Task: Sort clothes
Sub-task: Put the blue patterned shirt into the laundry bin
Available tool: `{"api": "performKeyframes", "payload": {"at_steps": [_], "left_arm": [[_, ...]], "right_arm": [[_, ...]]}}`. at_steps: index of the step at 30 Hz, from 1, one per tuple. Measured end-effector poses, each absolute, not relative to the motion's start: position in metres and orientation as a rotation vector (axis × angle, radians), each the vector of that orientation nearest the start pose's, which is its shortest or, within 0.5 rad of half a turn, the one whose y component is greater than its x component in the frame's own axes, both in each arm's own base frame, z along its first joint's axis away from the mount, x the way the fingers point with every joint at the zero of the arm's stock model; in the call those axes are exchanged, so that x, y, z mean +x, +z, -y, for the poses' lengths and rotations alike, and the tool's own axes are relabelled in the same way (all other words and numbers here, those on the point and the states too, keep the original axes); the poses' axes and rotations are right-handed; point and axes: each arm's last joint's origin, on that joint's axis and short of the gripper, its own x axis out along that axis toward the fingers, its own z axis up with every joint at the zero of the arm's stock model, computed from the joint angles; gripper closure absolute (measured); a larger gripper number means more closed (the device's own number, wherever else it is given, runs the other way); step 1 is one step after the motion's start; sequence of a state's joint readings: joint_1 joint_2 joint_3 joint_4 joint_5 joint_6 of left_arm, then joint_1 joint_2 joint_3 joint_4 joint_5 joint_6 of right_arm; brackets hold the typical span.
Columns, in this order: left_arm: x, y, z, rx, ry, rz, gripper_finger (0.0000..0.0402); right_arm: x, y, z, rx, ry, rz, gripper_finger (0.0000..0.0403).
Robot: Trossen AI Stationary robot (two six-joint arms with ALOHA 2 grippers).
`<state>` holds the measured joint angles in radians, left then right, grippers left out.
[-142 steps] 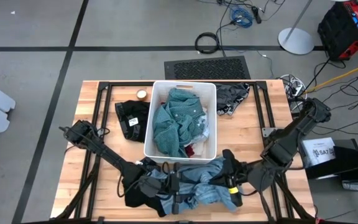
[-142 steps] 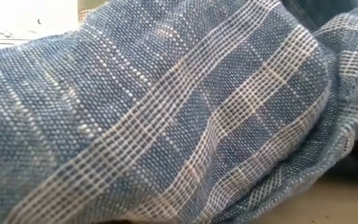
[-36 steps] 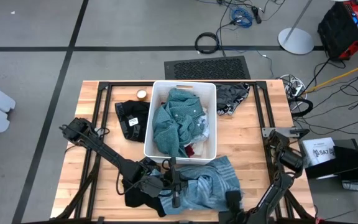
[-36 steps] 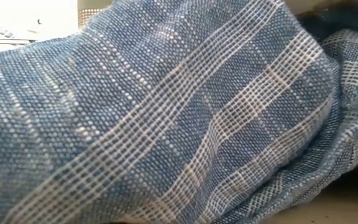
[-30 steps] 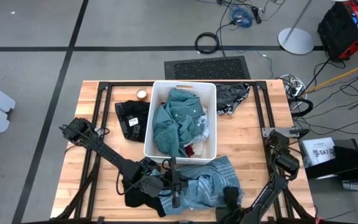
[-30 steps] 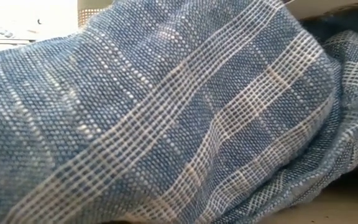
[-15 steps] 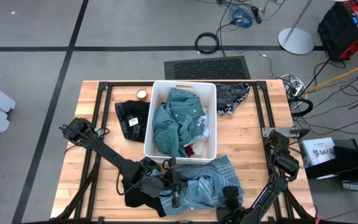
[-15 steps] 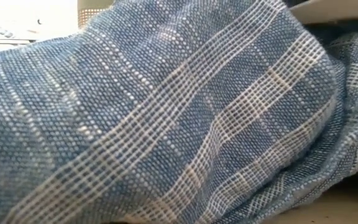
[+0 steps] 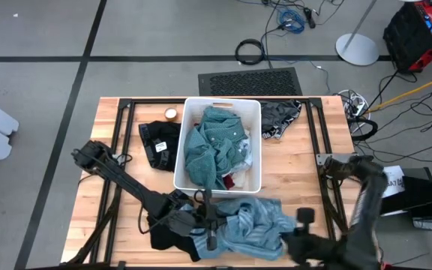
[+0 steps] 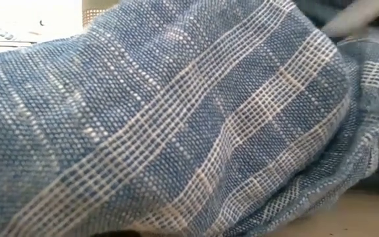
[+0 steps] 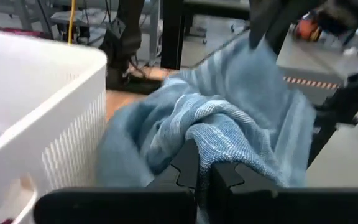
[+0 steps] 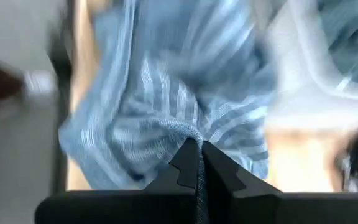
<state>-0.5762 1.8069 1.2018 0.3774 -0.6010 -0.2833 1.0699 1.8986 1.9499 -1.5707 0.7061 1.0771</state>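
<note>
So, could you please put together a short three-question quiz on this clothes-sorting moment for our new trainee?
1. True or false: the white bin on the table holds no clothes.
2. Which garment is pinched by both the left gripper and the right gripper?
A. the black garment
B. the blue striped garment
C. the teal garment
3. Fill in: the dark grey garment lies on the bin's ____ side in the high view.

Key:
1. False; the teal garment and others fill it.
2. B; each wrist view shows shut fingers with striped cloth between them.
3. Right.
</note>
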Motion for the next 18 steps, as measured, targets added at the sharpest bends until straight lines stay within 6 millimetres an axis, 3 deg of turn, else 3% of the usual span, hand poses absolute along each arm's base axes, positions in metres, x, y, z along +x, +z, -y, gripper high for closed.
{"api": "performKeyframes", "payload": {"at_steps": [4, 8, 12, 18], "left_arm": [[0.347, 0.267, 0.209, -0.189, 0.003, -0.101, 0.0391], [0.341, 0.297, 0.209, -0.156, -0.046, 0.000, 0.0391], [0.332, 0.343, 0.204, -0.085, -0.050, 0.113, 0.0391], [0.321, 0.413, 0.186, -0.016, -0.007, 0.280, 0.0391]], "right_arm": [[0.152, 0.381, -0.286, -0.139, -0.204, -0.633, 0.0403], [0.127, 0.406, -0.275, -0.150, -0.174, -0.444, 0.0403], [0.111, 0.426, -0.265, -0.190, -0.166, -0.286, 0.0403], [0.103, 0.451, -0.251, -0.304, -0.255, -0.073, 0.0403]]}}
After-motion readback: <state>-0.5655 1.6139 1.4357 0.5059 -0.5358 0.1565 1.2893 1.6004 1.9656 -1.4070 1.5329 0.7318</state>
